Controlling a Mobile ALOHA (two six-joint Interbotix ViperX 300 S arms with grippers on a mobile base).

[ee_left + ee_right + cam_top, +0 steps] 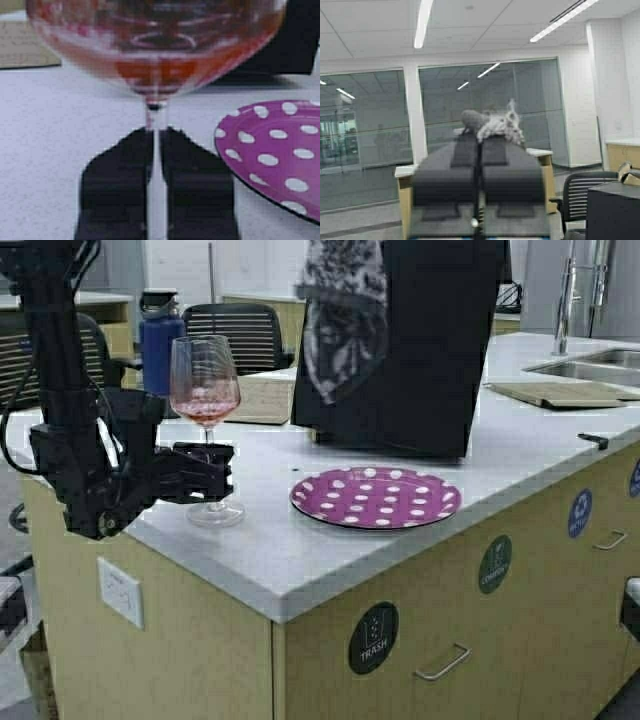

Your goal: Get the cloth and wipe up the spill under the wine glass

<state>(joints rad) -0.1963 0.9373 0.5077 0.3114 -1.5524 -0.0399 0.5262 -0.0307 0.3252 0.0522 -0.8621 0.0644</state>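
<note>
The wine glass point(205, 390), with pink liquid in its bowl, stands near the counter's left edge, its foot on or just above the white top. My left gripper point(222, 456) is opening around its thin stem, which the left wrist view shows between the two black fingers point(197, 180) below the bowl point(155, 50). The cloth point(340, 310), dark with a white print, hangs limp from the top edge of the high view. My right gripper point(481, 139) is raised, out of the high view, and shut on a bunch of the cloth point(495, 125). No spill shows.
A purple polka-dot plate point(376, 497) lies just right of the glass. A large black box point(410, 350) stands behind it. A dark blue bottle point(160, 340) and a tan mat point(262, 400) are at the back left. A sink point(590, 365) and a board point(560, 393) are at the far right.
</note>
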